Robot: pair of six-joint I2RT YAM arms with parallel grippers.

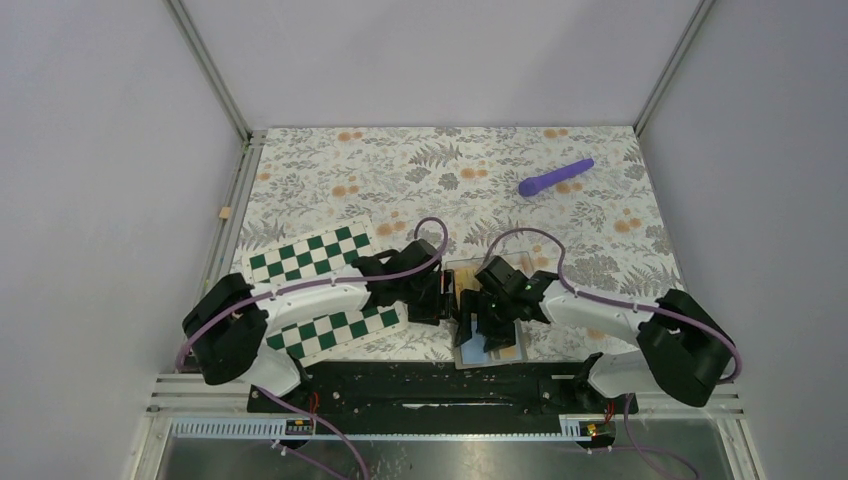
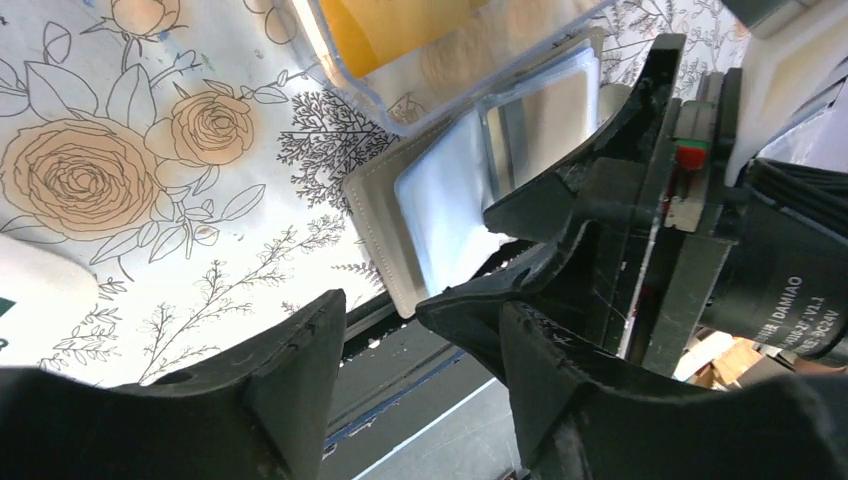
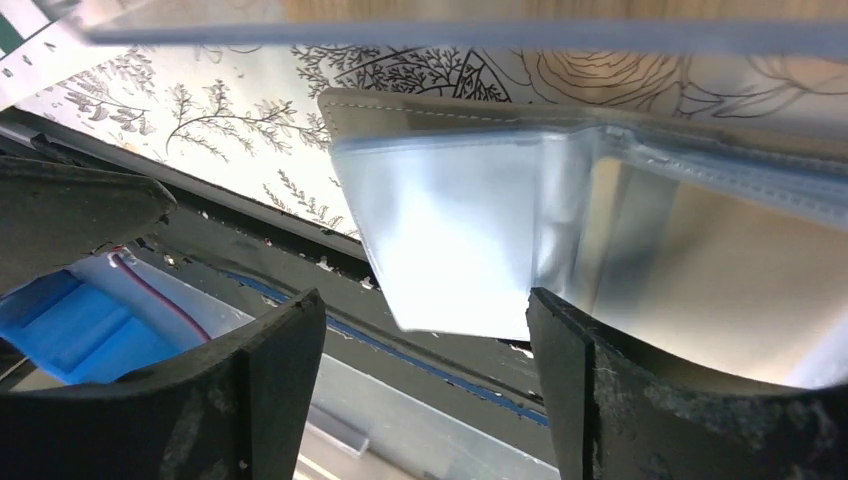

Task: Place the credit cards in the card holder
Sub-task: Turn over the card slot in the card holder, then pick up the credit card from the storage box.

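The card holder [image 1: 497,352] is a beige wallet with clear plastic sleeves, lying flat at the near table edge. An orange-yellow credit card [image 2: 400,25] lies in a clear plastic box [image 1: 462,273] just beyond it. My left gripper [image 1: 440,300] is open and empty, left of the holder; in its wrist view [image 2: 420,340] the holder [image 2: 440,200] lies ahead. My right gripper [image 1: 475,325] is open over the holder. In the right wrist view [image 3: 425,300] a clear sleeve [image 3: 450,230] hangs between the spread fingers. A right finger [image 2: 560,205] rests at the sleeve's edge.
A green-and-white chessboard lies left, under the left arm. A purple rod [image 1: 556,177] lies at the far right. The black base rail [image 1: 420,385] runs along the near table edge, right below the holder.
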